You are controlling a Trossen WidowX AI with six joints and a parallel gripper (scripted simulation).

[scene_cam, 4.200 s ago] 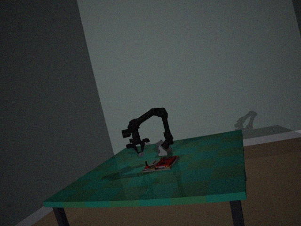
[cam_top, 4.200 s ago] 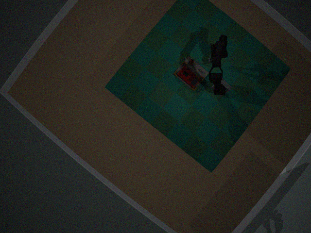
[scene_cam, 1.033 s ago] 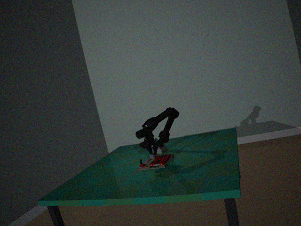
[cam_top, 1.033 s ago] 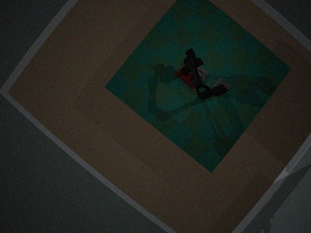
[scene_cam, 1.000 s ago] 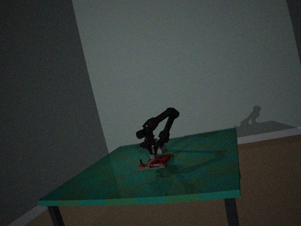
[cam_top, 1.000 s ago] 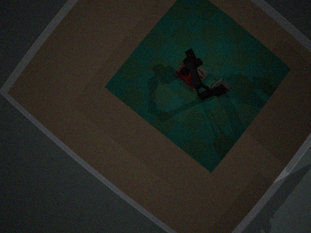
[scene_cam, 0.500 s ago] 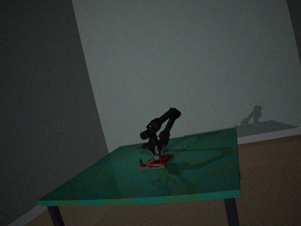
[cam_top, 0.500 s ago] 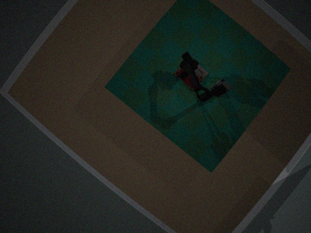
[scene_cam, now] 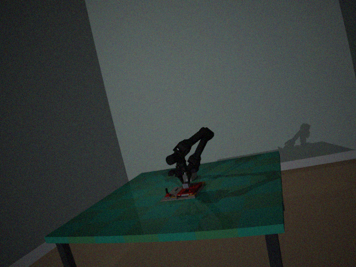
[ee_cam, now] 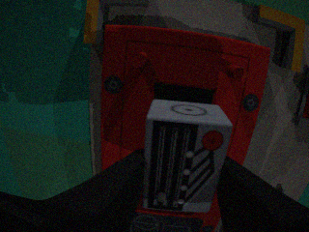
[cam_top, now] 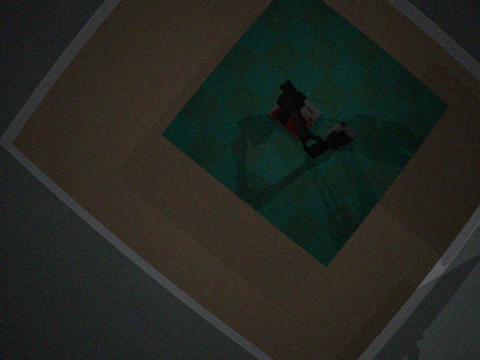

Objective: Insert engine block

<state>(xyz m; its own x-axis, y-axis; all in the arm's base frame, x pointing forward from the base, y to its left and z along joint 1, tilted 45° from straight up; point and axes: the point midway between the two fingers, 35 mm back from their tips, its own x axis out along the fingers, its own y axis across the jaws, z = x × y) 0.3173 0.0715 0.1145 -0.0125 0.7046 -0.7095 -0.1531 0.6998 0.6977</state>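
The grey engine block (ee_cam: 185, 193) (scene_cam: 185, 186) is held upright between the fingers. In the wrist view its striped face with a red disc is toward the camera and its grey top has a ring mark. My gripper (ee_cam: 182, 160) (scene_cam: 185, 182) is shut on it, over the car body. The red car body (ee_cam: 188, 53) (scene_cam: 198, 186) (cam_top: 291, 124) lies flat on a grey board. Part of its dark opening (ee_cam: 185, 92) shows beyond the block's top. The block's lower end is hidden in the wrist view, and I cannot tell if it is inside the opening. The rib cannot be made out.
The grey board (ee_cam: 285, 130) (cam_top: 313, 112) has yellow corner pieces (ee_cam: 298, 45). A small red part with a black upright peg (scene_cam: 166, 191) stands at its left end in the exterior view. The arm's base (cam_top: 340, 136) is close to the board. The green table (scene_cam: 161, 221) carries everything.
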